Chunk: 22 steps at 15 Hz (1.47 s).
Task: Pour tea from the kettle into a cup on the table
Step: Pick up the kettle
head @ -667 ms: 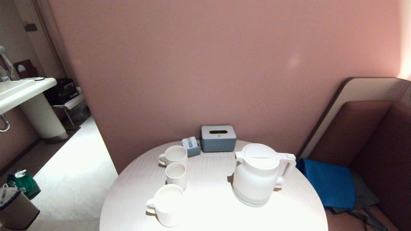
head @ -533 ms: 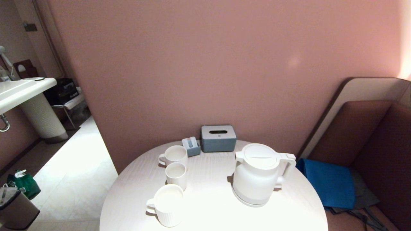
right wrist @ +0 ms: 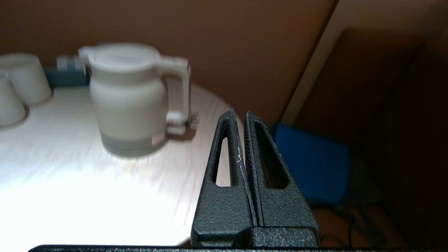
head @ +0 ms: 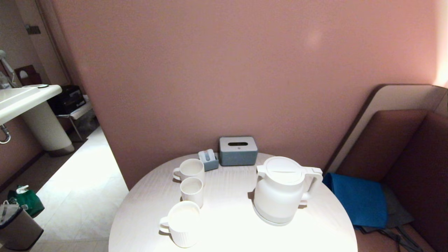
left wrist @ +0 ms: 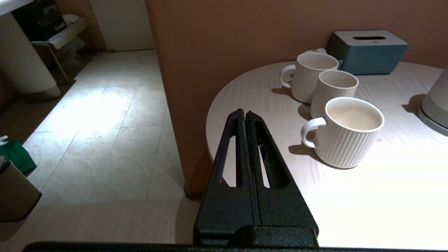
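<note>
far left of the room: a white pedestal sink [head: 24,96] over pale floor tiles [head: 80,189], a green bag [head: 26,201] and a bin [head: 17,229] on the floor near it. the left gripper [left wrist: 245,113] hangs off the table's left edge over the tiles, fingers pressed together, holding nothing.

the round pale wood-grain table [head: 231,224] butts against a pink wall [head: 224,70]. on its left half, three white cups in a close row: a far ribbed mug [head: 189,169], a plain middle cup [head: 192,190], and a near ribbed mug [head: 182,223] close to the front-left edge, filled with a pale liquid. behind them a small blue holder [head: 208,159] and a grey-blue tissue box [head: 238,150] sit at the wall.

the white kettle [head: 283,187] stands upright on its base disc [head: 273,219], right of centre, lid on, handle toward the right edge. bare tabletop lies between cups and kettle.

the right gripper [right wrist: 239,113] hangs off the table's right edge near the handle side, fingers together, empty. beyond it a blue cushion [head: 358,199] lies on a brown bench [head: 413,157].
</note>
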### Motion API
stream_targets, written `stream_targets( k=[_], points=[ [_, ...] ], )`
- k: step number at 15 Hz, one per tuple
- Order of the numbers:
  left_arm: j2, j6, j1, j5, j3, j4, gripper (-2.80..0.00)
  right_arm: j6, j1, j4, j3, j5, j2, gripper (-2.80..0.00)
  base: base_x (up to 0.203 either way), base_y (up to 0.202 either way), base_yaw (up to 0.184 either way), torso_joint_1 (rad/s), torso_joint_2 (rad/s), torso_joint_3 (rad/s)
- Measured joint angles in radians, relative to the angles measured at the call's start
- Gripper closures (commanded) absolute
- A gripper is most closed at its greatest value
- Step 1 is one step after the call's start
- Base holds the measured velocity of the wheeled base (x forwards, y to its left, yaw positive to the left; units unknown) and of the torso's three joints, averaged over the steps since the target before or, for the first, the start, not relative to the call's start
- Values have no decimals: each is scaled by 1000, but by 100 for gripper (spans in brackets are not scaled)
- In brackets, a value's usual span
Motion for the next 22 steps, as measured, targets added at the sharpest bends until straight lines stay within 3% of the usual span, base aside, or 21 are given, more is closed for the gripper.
stream_targets(
  k=[4, 9, 12, 16, 18, 22],
  points=[
    [0, 0, 0, 0, 0, 0, 0, 2, 0, 28, -225, -4, 138, 0, 0, 0, 0, 0, 0, 0],
    [0, 0, 0, 0, 0, 0, 0, 69, 1, 50, -441, -1, 659, 0, 0, 0, 0, 0, 0, 0],
    [0, 0, 0, 0, 0, 0, 0, 91, 24, 165, -522, -1, 1018, 0, 0, 0, 0, 0, 0, 0],
    [0, 0, 0, 0, 0, 0, 0, 110, 149, 361, -538, 1, 1367, 0, 0, 0, 0, 0, 0, 0],
    [0, 0, 0, 0, 0, 0, 0, 141, 179, 273, -488, 4, 1459, 0, 0, 0, 0, 0, 0, 0],
    [0, 0, 0, 0, 0, 0, 0, 173, 220, -105, -318, 5, 1546, 0, 0, 0, 0, 0, 0, 0]
  ],
)
